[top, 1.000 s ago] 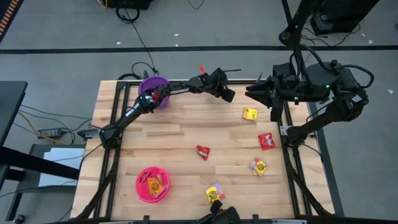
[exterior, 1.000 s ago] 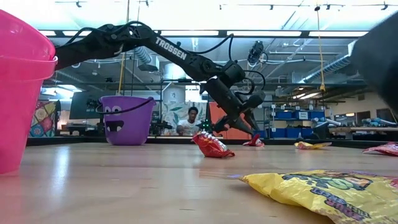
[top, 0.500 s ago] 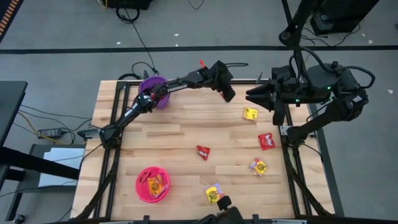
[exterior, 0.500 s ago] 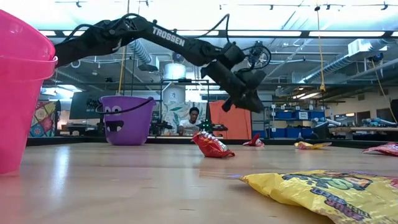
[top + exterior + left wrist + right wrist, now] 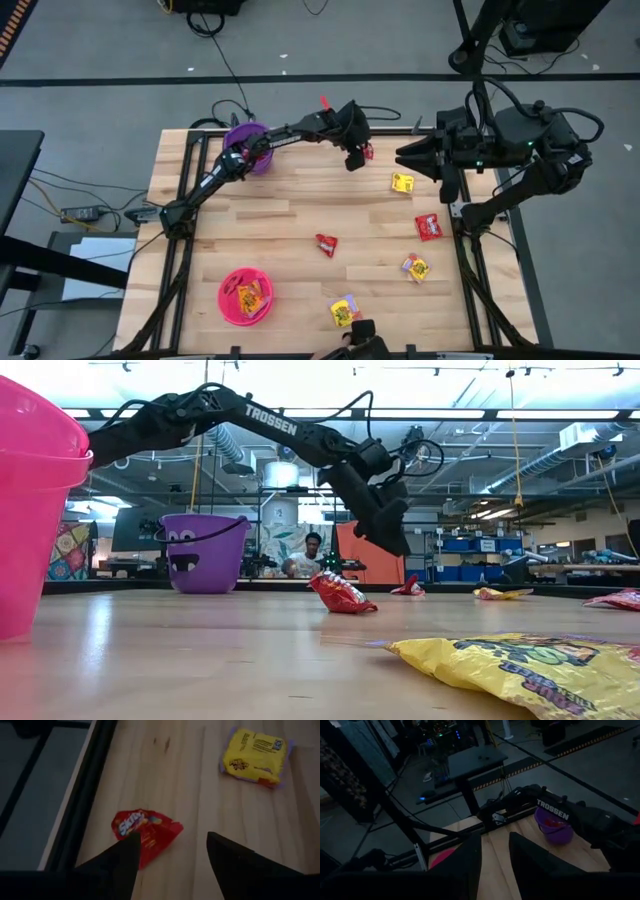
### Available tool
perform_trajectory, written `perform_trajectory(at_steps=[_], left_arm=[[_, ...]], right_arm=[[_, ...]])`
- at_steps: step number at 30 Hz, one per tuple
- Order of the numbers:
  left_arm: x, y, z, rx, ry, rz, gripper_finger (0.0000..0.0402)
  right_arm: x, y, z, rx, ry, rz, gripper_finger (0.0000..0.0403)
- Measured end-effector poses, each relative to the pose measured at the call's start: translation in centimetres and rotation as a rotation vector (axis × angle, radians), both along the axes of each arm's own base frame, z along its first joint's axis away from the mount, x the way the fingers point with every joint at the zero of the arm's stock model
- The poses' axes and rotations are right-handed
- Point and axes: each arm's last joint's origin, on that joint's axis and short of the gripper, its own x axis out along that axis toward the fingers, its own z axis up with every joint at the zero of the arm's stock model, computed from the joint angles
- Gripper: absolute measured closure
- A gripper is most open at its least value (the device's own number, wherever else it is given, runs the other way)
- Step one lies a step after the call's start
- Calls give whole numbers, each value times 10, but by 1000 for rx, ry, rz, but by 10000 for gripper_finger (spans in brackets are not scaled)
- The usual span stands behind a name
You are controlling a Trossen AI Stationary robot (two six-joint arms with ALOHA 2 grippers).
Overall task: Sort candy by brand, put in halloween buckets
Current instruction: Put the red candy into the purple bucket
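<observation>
Red packet (image 5: 145,831) lies on counter (image 5: 280,215) at far edge, just below left hand (image 5: 355,158), fingers spread wide, nothing held. Yellow packet (image 5: 256,756) near it. Purple bucket (image 5: 246,143) at far left corner under left arm; pink bucket (image 5: 245,296) near front, packets inside. Other candy scattered on right half: red packet mid-counter (image 5: 326,244), another red (image 5: 429,227) by right edge, two yellow (image 5: 415,267) (image 5: 345,310) nearer front. Right hand (image 5: 404,155) hovers at far right edge, fingers partly apart, empty. Person (image 5: 313,555) in room behind.
</observation>
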Motion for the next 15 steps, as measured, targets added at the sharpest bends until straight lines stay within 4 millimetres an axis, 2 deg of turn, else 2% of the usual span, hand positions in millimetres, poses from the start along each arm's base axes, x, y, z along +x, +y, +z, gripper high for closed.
perform_trajectory(at_steps=[5,7,10,15], left_arm=[[6,-5,-12,-15,5,6,166],[8,-3,-11,-32,-32,41,166],[10,2,-8,-164,-115,133,167],[10,9,-22,-291,-128,225,169]], right_arm=[[0,0,0,0,0,-3,291],[0,-1,0,-2,-1,-7,291],[0,-1,0,-6,-1,-11,291],[0,-1,0,-12,0,-14,291]])
